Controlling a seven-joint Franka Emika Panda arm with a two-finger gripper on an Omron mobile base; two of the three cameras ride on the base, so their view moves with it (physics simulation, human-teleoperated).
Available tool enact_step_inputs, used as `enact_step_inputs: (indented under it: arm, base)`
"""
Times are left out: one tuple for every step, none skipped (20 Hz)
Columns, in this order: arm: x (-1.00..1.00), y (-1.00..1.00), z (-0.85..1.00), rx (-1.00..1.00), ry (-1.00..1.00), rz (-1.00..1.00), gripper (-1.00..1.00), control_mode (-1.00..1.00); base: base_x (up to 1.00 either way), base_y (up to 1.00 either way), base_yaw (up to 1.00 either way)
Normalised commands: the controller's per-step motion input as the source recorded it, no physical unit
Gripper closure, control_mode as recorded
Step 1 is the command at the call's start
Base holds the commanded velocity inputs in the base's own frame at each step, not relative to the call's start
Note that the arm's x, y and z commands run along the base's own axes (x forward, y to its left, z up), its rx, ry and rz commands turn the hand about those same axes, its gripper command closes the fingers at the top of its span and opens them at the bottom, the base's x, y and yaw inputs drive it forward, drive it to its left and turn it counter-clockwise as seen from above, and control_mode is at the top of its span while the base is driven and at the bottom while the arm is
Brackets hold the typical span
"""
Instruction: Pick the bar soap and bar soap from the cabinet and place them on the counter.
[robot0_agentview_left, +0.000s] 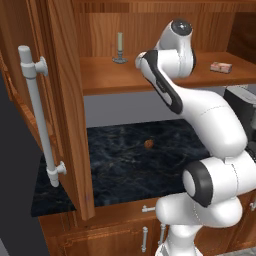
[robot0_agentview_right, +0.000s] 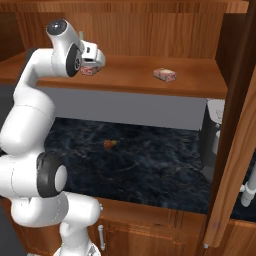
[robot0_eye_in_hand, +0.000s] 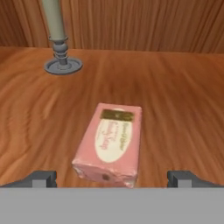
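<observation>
A pink bar soap (robot0_eye_in_hand: 111, 142) lies flat on the cabinet's wooden shelf (robot0_eye_in_hand: 175, 87), straight ahead of my gripper (robot0_eye_in_hand: 113, 179). The jaws stand open, one dark fingertip (robot0_eye_in_hand: 41, 178) on each side of the soap's near end, touching nothing. In the right base view this soap (robot0_agentview_right: 88, 71) peeks out under my hand at the shelf's left part. A second bar soap (robot0_agentview_right: 164, 74) (robot0_agentview_left: 220, 67) rests further right on the same shelf. Below the shelf lies the black marble counter (robot0_agentview_left: 125, 170) (robot0_agentview_right: 160, 165).
A pale candle on a grey holder (robot0_eye_in_hand: 59, 39) (robot0_agentview_left: 119, 47) stands behind and left of the near soap. A small brown lump (robot0_agentview_left: 148, 144) (robot0_agentview_right: 109, 144) sits on the counter. Open cabinet doors (robot0_agentview_left: 65, 100) (robot0_agentview_right: 240, 140) flank the opening. A grey appliance (robot0_agentview_right: 215, 140) stands at the counter's right.
</observation>
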Motion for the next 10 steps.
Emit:
enact_step_inputs:
  arm:
    - [0.18,0.02,-0.09,0.00,0.04,-0.02,-1.00,-1.00]
    - [0.18,0.01,-0.09,0.00,0.05,-0.02,-1.00,-1.00]
    - [0.18,0.01,-0.09,0.00,0.04,-0.02,-1.00,-1.00]
    - [0.18,0.00,-0.09,0.00,0.04,-0.02,-1.00,-1.00]
    - [0.18,0.00,-0.09,0.00,0.04,-0.02,-1.00,-1.00]
    - [0.17,0.00,-0.09,0.00,0.04,-0.02,-1.00,-1.00]
    - [0.17,0.00,-0.08,0.00,0.04,-0.02,-1.00,-1.00]
    - [0.14,0.00,-0.08,0.00,0.03,-0.02,-1.00,-1.00]
    - [0.13,0.00,-0.08,0.00,0.04,-0.02,-1.00,-1.00]
    - [0.12,0.00,-0.09,0.00,0.03,-0.02,-1.00,-1.00]
  base:
    - [0.00,0.00,0.00]
    - [0.00,0.00,0.00]
    - [0.00,0.00,0.00]
    - [0.00,0.00,0.00]
    - [0.00,0.00,0.00]
    - [0.00,0.00,0.00]
    - [0.00,0.00,0.00]
    - [0.00,0.00,0.00]
    - [0.00,0.00,0.00]
    - [0.00,0.00,0.00]
